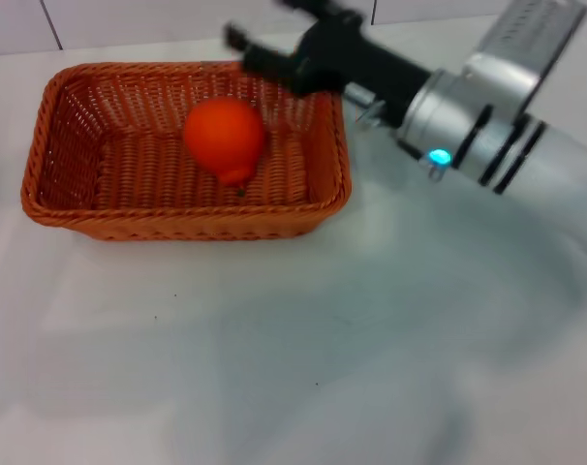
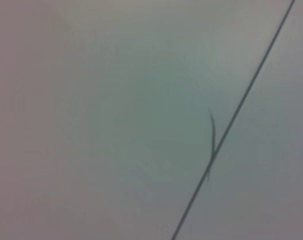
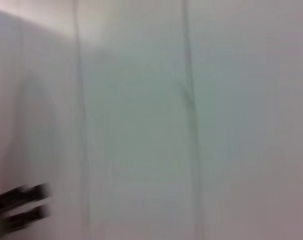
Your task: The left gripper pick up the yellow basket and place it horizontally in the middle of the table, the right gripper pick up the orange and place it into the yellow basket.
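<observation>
Looks down on the table [image 1: 303, 368], plain white and matte, with a broad soft grey shadow across its near and right parts. Picks out a few tiny dark specks toward the front. Meets, along the far edge, a pale tiled wall [image 1: 177, 19] with thin dark seams.

Finds the yellow basket [image 1: 51, 184] standing flat on the far left part of the table, long side across the view, woven orange-brown, rim braided, sides sloping outward. Finds the orange [image 1: 226, 138] inside the basket, a little right of its middle, lying on the woven floor with the tapered stem end toward the near wall.

Places the right gripper [image 1: 243, 48] in the air over the basket's far right corner, reaching in from the right on a silver-white wrist [image 1: 458, 121] with black bands and a small blue-green light [image 1: 437, 156]. Shows its black fingers [image 1: 237, 39] spread apart, grasping nothing and clear of the orange. Shows a perforated silver bracket [image 1: 531, 39] just above the wrist.

Catches, in the right wrist view, two blurred dark fingertips [image 3: 26, 192] with a pale gap between them, set against a pale surface with faint upright lines.

Gives, in the left wrist view, only a pale grey-green surface cut by one thin dark slanting line [image 2: 241, 100]. Shows nothing of the left gripper anywhere, so cannot tell its grasp.
</observation>
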